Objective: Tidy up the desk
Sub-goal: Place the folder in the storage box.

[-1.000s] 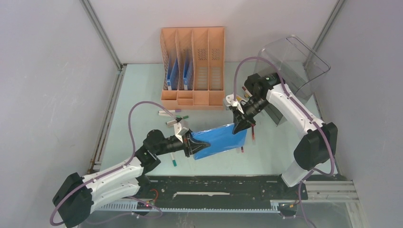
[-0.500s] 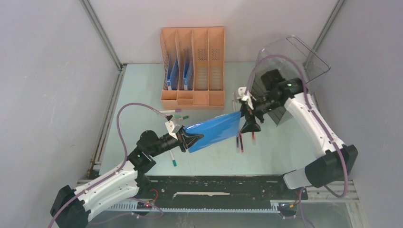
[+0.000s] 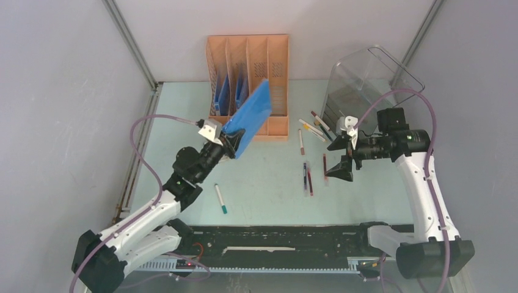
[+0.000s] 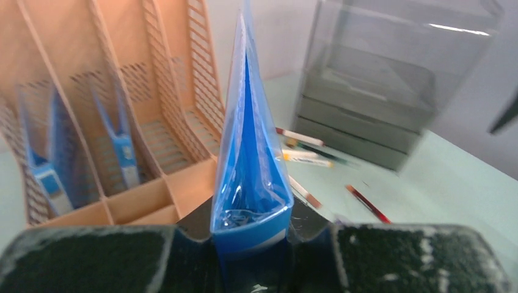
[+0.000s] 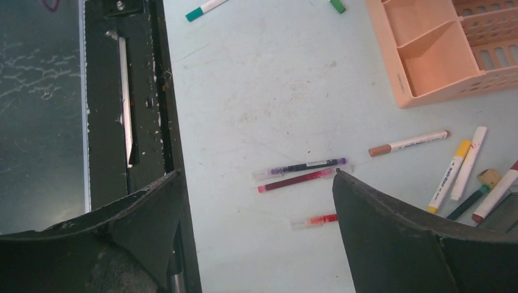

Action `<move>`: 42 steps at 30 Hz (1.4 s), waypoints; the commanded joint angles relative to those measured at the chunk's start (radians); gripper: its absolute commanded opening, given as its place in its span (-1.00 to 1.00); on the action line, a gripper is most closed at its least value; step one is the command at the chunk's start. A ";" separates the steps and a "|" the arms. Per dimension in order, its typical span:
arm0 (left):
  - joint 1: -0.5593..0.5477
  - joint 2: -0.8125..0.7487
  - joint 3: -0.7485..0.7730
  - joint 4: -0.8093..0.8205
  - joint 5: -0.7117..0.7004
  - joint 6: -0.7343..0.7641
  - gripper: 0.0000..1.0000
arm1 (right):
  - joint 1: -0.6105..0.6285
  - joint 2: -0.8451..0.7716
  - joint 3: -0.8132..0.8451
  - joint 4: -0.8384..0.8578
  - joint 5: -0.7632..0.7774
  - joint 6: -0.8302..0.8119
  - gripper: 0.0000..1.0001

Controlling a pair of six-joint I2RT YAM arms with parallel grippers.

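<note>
The desk [image 3: 269, 195] is a pale mint-green tabletop. My left gripper [image 3: 229, 143] is shut on the near edge of a blue plastic folder [image 3: 251, 116]. The folder is raised and tilted, its far end over the front of the orange file rack [image 3: 278, 61]. In the left wrist view the folder [image 4: 247, 152] stands on edge between my jaws [image 4: 250, 244]. My right gripper [image 3: 341, 160] hangs open over the desk's right half with nothing between its fingers. Its wrist view shows it [image 5: 256, 174] above a purple pen [image 5: 302, 166] and a red pen [image 5: 296, 180].
Two blue folders [image 3: 222, 94] stand in the rack's left slots. A clear smoky drawer bin [image 3: 366, 79] sits at the back right, with several markers [image 3: 314, 128] in front of it. A green-capped marker [image 3: 220, 199] lies front left. A black rail [image 5: 128, 91] runs along the front edge.
My right gripper has opened, let go of the folder's far end and swung back to the right. My left arm has lifted the folder higher and towards the rack.
</note>
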 commanded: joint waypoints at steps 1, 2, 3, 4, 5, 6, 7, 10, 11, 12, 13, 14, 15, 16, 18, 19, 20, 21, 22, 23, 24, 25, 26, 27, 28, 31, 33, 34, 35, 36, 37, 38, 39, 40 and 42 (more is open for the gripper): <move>0.010 0.114 0.123 0.161 -0.180 0.088 -1.00 | -0.046 -0.007 -0.045 0.071 -0.105 -0.018 0.95; 0.009 0.147 0.145 0.177 -0.210 0.093 -1.00 | -0.049 -0.002 -0.050 0.075 -0.104 -0.018 0.95; 0.009 0.177 0.167 0.192 -0.238 0.096 -1.00 | -0.049 0.003 -0.053 0.077 -0.105 -0.018 0.95; 0.009 0.208 0.188 0.211 -0.268 0.101 -1.00 | -0.049 0.007 -0.055 0.078 -0.107 -0.019 0.94; 0.009 0.240 0.208 0.227 -0.298 0.102 -1.00 | -0.049 0.010 -0.056 0.079 -0.112 -0.020 0.94; 0.009 0.271 0.236 0.241 -0.328 0.103 -1.00 | -0.049 0.013 -0.059 0.078 -0.117 -0.022 0.94; 0.009 0.306 0.259 0.257 -0.355 0.106 -1.00 | -0.049 0.013 -0.062 0.078 -0.121 -0.026 0.94; 0.013 0.413 0.342 0.272 -0.400 0.102 -1.00 | -0.048 0.010 -0.067 0.081 -0.113 -0.029 0.94; 0.015 0.448 0.371 0.273 -0.407 0.097 -1.00 | -0.048 0.009 -0.066 0.081 -0.110 -0.030 0.94; 0.018 0.484 0.400 0.273 -0.405 0.091 -1.00 | -0.048 0.007 -0.066 0.081 -0.103 -0.030 0.94; 0.021 0.520 0.427 0.274 -0.402 0.087 -1.00 | -0.048 0.006 -0.067 0.082 -0.099 -0.031 0.94; 0.022 0.563 0.454 0.274 -0.400 0.083 -1.00 | -0.048 0.003 -0.070 0.084 -0.096 -0.029 0.94; 0.025 0.597 0.481 0.274 -0.397 0.079 -1.00 | -0.048 -0.001 -0.074 0.093 -0.095 -0.023 0.94; 0.028 0.630 0.508 0.274 -0.394 0.076 -1.00 | -0.048 -0.005 -0.079 0.104 -0.093 -0.019 0.94; 0.032 0.690 0.553 0.274 -0.388 0.073 -1.00 | -0.047 -0.008 -0.083 0.112 -0.089 -0.014 0.94; 0.034 0.716 0.574 0.274 -0.392 0.071 -1.00 | -0.047 -0.008 -0.083 0.111 -0.090 -0.014 0.94; 0.037 0.742 0.593 0.272 -0.394 0.069 -1.00 | -0.048 -0.008 -0.084 0.112 -0.089 -0.014 0.94; 0.039 0.767 0.612 0.273 -0.398 0.067 -1.00 | -0.048 -0.009 -0.083 0.113 -0.088 -0.015 0.94; 0.042 0.788 0.629 0.272 -0.403 0.061 -1.00 | -0.048 -0.008 -0.082 0.112 -0.088 -0.014 0.94; 0.046 0.810 0.645 0.272 -0.407 0.055 -1.00 | -0.047 -0.008 -0.083 0.113 -0.088 -0.014 0.94; 0.049 0.830 0.661 0.272 -0.411 0.049 -1.00 | -0.048 -0.007 -0.083 0.112 -0.088 -0.015 0.94; 0.054 0.851 0.675 0.272 -0.410 0.043 -1.00 | -0.048 -0.006 -0.084 0.113 -0.086 -0.015 0.94; 0.058 0.872 0.688 0.272 -0.406 0.036 -1.00 | -0.048 -0.005 -0.084 0.112 -0.086 -0.015 0.94; 0.063 0.890 0.701 0.272 -0.401 0.030 -1.00 | -0.048 -0.005 -0.083 0.111 -0.086 -0.015 0.94; 0.069 0.908 0.717 0.272 -0.391 0.021 -1.00 | -0.048 -0.004 -0.084 0.112 -0.087 -0.015 0.94; 0.084 0.960 0.746 0.272 -0.368 -0.010 -1.00 | -0.048 -0.002 -0.083 0.111 -0.084 -0.017 0.94; 0.089 0.997 0.761 0.273 -0.364 -0.021 -1.00 | -0.048 -0.001 -0.084 0.112 -0.082 -0.017 0.94; 0.089 1.013 0.768 0.276 -0.364 -0.024 -1.00 | -0.047 0.001 -0.083 0.111 -0.081 -0.017 0.94; 0.089 1.027 0.773 0.280 -0.363 -0.025 -1.00 | -0.048 0.002 -0.083 0.111 -0.081 -0.018 0.94; 0.089 1.040 0.779 0.283 -0.363 -0.026 -1.00 | -0.048 0.004 -0.084 0.110 -0.081 -0.019 0.94; 0.089 1.051 0.785 0.284 -0.361 -0.026 -1.00 | -0.048 0.005 -0.085 0.110 -0.081 -0.020 0.94; 0.090 1.062 0.791 0.284 -0.361 -0.027 -1.00 | -0.048 0.005 -0.084 0.110 -0.082 -0.020 0.94; 0.090 1.073 0.797 0.284 -0.362 -0.028 -1.00 | -0.048 0.006 -0.085 0.110 -0.081 -0.021 0.94; 0.091 1.085 0.802 0.284 -0.365 -0.030 -1.00 | -0.048 0.007 -0.084 0.108 -0.081 -0.021 0.94; 0.093 1.103 0.808 0.284 -0.368 -0.039 -1.00 | -0.048 0.008 -0.085 0.109 -0.079 -0.021 0.94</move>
